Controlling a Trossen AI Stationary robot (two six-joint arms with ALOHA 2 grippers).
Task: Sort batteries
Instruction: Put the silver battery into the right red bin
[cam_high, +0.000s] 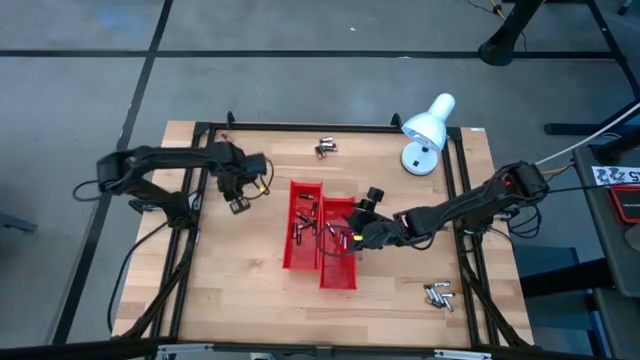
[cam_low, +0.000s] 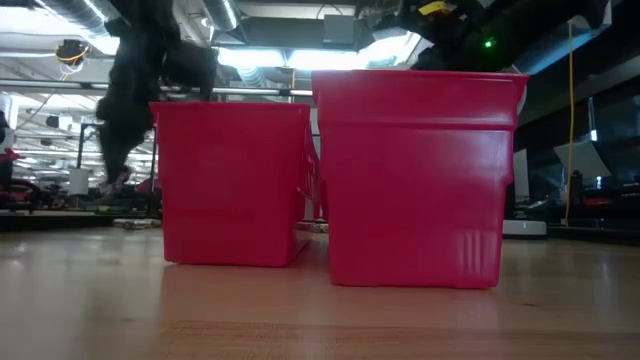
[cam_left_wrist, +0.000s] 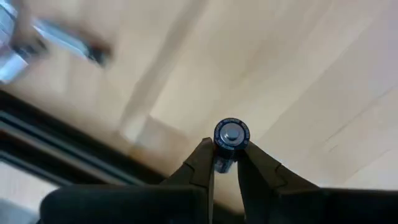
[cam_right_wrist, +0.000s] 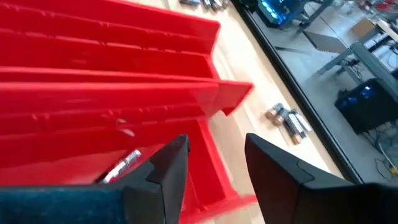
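Note:
Two red trays (cam_high: 303, 225) (cam_high: 338, 250) stand side by side at mid-table with several batteries (cam_high: 300, 228) lying in them. My left gripper (cam_high: 238, 200) hovers left of the trays, pointing down, shut on one battery (cam_left_wrist: 231, 134). My right gripper (cam_right_wrist: 214, 158) hangs open over the right tray (cam_right_wrist: 93, 124), with nothing between its fingers; a few batteries lie in that tray below it. Loose batteries lie on the table at the far edge (cam_high: 325, 148) and at the near right (cam_high: 437, 294). My left gripper pinches the battery's round side (cam_left_wrist: 224, 163) between its two fingertips (cam_left_wrist: 202, 163), coming from above and pointing down. The battery stands along the fingers, its blue-rimmed end (cam_left_wrist: 231, 133) turned up toward the wrist. It is lifted clear of the wooden table.
A white desk lamp (cam_high: 425, 130) stands at the far right. A black frame (cam_high: 200, 130) runs along the table's edges. In the low view the two trays (cam_low: 235, 185) (cam_low: 420, 180) fill the middle, with the arms dark above them.

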